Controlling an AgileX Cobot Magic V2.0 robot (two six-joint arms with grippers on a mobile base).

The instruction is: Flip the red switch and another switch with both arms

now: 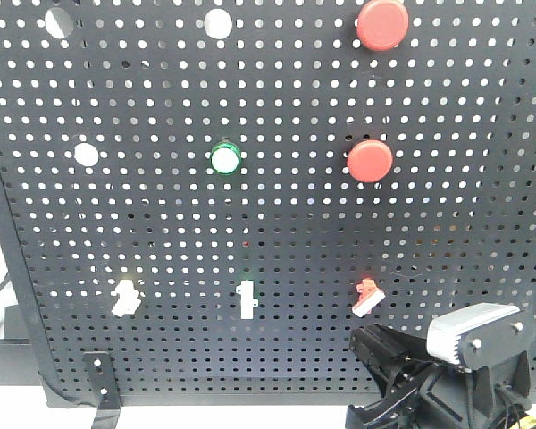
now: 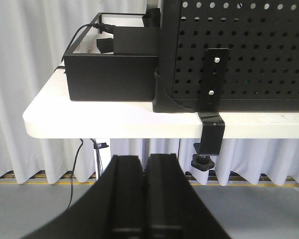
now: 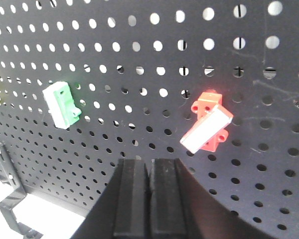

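Right tool [image 3: 148, 199] pressed narrow, fingers together, sitting just below the red switch [image 3: 208, 128] on the pegboard [image 3: 139, 59], lever angled down-left, left tool [image 2: 145, 199] likewise narrow, low before the white surface [image 2: 114, 124], yellow switch [image 1: 125, 297] far left

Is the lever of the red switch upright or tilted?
Tilted. The red switch has its white lever slanting down to the left, while the green switch lever stands upright.

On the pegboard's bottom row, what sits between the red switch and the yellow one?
The green toggle, its white lever upright, sits between the red switch and yellow switch; the front view shows this.
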